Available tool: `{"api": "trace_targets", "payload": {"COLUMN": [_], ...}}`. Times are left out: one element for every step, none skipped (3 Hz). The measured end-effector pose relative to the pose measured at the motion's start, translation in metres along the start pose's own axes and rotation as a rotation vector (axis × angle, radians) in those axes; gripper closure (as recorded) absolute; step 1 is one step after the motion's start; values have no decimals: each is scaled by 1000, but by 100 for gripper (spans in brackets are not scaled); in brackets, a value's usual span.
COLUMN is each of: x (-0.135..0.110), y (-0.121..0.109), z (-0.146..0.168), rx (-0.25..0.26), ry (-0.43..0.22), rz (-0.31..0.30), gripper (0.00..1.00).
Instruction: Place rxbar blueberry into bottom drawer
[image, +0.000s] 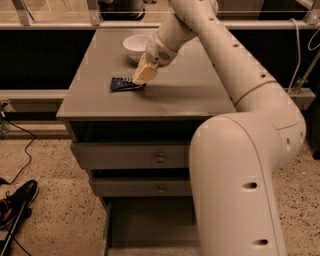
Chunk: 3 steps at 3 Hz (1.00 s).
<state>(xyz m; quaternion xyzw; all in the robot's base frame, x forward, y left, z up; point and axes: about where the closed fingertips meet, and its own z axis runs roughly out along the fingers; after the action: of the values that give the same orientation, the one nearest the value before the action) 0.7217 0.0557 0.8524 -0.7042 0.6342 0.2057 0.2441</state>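
Hardly begun: gripper (141, 77) down at rxbar blueberry (121, 85), just before white bowl (134, 45); hold impossible to tell. Yet to lift and carry into open bottom drawer (150, 225), well below bowl.

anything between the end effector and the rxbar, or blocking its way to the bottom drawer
Nothing visible. The end effector sits at one end of the rxbar blueberry; the white bowl lies behind, and the bottom drawer is open below.
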Motion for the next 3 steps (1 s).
{"api": "trace_targets", "payload": {"x": [-1,3,10], "y": [9,29,50], "z": [-10,-36,-56], "rx": [15,68,105], "ry": [-19,-27,-43], "rz": [-20,-42,-104], "gripper": [100,100,100]}}
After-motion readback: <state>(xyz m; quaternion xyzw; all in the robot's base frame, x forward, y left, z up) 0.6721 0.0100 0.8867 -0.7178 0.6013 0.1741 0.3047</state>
